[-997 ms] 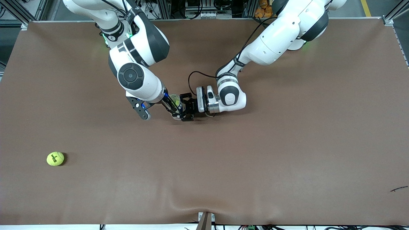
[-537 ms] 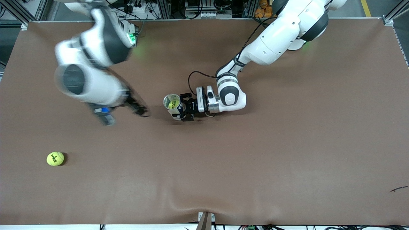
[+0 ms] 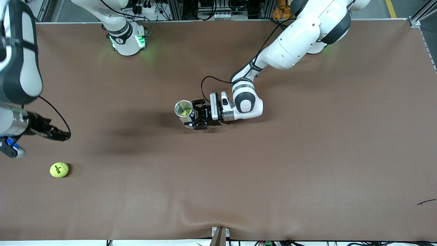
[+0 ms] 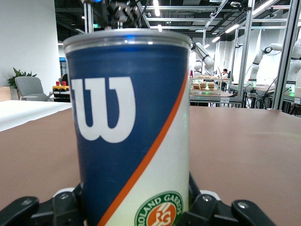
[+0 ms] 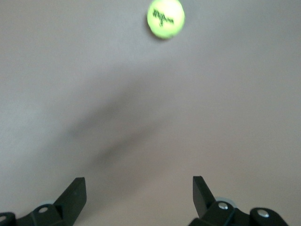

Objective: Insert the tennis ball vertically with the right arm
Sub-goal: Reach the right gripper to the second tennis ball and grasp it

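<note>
Tennis ball (image 3: 59, 169) lies on the table (image 3: 273, 171) at its right-arm end, at five o'clock of the wide-open right gripper (image 5: 138, 195). Left gripper (image 3: 199, 118) clasps the upright can (image 3: 183, 110).

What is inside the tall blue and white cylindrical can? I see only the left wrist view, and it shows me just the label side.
Observer: The front view looks into the open top of the blue and white can, which the left hand grips. One yellow-green tennis ball lies inside.
Operator: Where is the right hand?
Observer: The right hand hangs over the brown table at the right arm's end, fingers open and empty.
Operator: Which ball can it take?
Observer: A second yellow-green tennis ball lies loose on the table at that end, apart from the hand.
</note>
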`<action>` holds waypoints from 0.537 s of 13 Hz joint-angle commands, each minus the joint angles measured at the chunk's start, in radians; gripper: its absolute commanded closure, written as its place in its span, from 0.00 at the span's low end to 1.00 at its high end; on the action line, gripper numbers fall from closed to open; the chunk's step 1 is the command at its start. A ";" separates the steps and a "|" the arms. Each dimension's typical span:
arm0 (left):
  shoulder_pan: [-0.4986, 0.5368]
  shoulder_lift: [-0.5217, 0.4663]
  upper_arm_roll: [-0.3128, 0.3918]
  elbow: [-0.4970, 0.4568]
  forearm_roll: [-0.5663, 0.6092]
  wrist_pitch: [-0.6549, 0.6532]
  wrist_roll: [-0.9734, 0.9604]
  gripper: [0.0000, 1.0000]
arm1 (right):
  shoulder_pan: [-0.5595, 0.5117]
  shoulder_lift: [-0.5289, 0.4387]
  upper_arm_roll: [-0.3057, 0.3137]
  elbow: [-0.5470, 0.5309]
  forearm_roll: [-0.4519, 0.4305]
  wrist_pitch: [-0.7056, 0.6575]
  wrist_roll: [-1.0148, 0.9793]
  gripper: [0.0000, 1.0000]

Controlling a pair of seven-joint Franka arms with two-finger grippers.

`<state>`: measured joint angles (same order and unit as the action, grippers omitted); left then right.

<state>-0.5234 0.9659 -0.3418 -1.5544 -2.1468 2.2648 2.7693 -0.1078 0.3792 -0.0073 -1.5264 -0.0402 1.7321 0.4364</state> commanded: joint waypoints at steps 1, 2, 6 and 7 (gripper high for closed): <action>0.011 0.025 -0.011 0.004 -0.036 -0.010 0.196 0.25 | -0.068 0.128 0.024 0.038 -0.038 0.142 -0.175 0.00; 0.011 0.027 -0.011 0.005 -0.038 -0.010 0.196 0.26 | -0.102 0.180 0.024 0.049 -0.038 0.221 -0.286 0.00; 0.013 0.025 -0.011 0.004 -0.036 -0.010 0.196 0.26 | -0.199 0.346 0.026 0.083 -0.032 0.467 -0.672 0.00; 0.011 0.027 -0.011 0.004 -0.036 -0.010 0.196 0.26 | -0.201 0.372 0.026 0.084 -0.032 0.515 -0.682 0.00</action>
<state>-0.5232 0.9668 -0.3408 -1.5542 -2.1468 2.2617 2.7697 -0.2943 0.6969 -0.0063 -1.4963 -0.0597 2.2062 -0.1910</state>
